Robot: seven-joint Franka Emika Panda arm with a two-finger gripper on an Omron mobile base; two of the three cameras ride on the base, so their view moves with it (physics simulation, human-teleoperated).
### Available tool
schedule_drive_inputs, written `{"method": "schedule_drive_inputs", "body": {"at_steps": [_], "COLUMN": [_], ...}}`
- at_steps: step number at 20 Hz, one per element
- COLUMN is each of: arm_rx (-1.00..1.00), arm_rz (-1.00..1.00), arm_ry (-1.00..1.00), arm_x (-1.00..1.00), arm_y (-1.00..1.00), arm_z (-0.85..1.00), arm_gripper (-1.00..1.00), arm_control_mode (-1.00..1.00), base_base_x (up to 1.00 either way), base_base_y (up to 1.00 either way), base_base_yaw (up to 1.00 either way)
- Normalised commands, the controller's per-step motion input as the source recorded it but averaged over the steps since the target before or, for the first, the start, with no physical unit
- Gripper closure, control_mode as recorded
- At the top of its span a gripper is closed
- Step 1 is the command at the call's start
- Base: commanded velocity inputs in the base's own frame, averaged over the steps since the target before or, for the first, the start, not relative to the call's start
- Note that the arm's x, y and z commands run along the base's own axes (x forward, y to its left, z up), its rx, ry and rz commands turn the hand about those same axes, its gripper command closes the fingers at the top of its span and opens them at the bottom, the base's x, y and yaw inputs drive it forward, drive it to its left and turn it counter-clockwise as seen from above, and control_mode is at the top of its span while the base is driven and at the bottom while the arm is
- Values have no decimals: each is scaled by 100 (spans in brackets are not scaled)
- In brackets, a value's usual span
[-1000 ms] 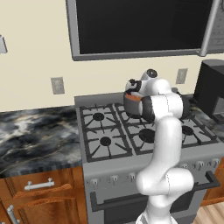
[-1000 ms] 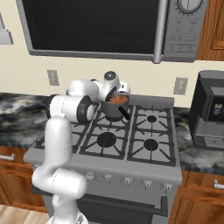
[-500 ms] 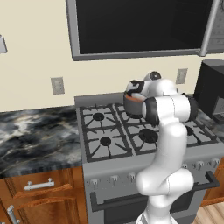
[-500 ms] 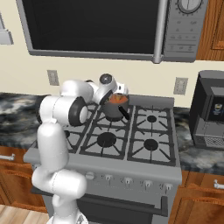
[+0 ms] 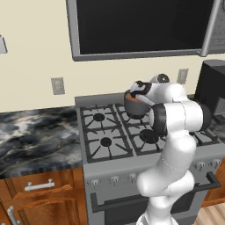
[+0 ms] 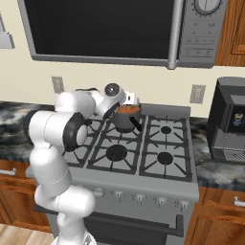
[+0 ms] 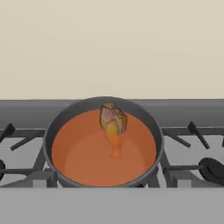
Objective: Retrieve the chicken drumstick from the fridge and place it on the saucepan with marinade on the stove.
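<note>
Fingers spread wide, holding nothing; gripper (image 5: pixel 137 89) beside saucepan (image 5: pixel 135 104) on stove (image 6: pixel 143 158). Chicken drumstick (image 7: pixel 113 122) rests in marinade (image 7: pixel 87 153), apparently released and placed.

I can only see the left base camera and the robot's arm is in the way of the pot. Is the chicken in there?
Observer: Yes. The hand camera looks into the saucepan, and the chicken drumstick is sitting in the red-orange marinade.
Operator: Is the hand holding the chicken?
Observer: No. In the hand view nothing grips the drumstick; it stands free in the sauce, toward the far side of the pot.
Operator: Where does the pot's handle point?
Observer: In the right base view the saucepan's handle sticks out toward the front of the stove, over the grates.
</note>
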Motion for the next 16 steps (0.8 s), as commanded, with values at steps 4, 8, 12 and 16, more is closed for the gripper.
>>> {"method": "schedule_drive_inputs", "body": {"at_steps": [4,8,12,16], "arm_rx": [0,0,0,0], "arm_rz": [0,0,0,-2], "arm_ry": [1,7,9,8], "arm_x": [-59,-58,-72,-93], "arm_y": [0,2,2,0], "arm_z": [63,73,55,42], "arm_gripper": [-100,-100,-100,-100], "arm_control_mode": [-100,-100,-100,-100], "base_base_x": [0,0,0,0], "base_base_y": [0,0,0,0], "base_base_yaw": [0,0,0,0]}}
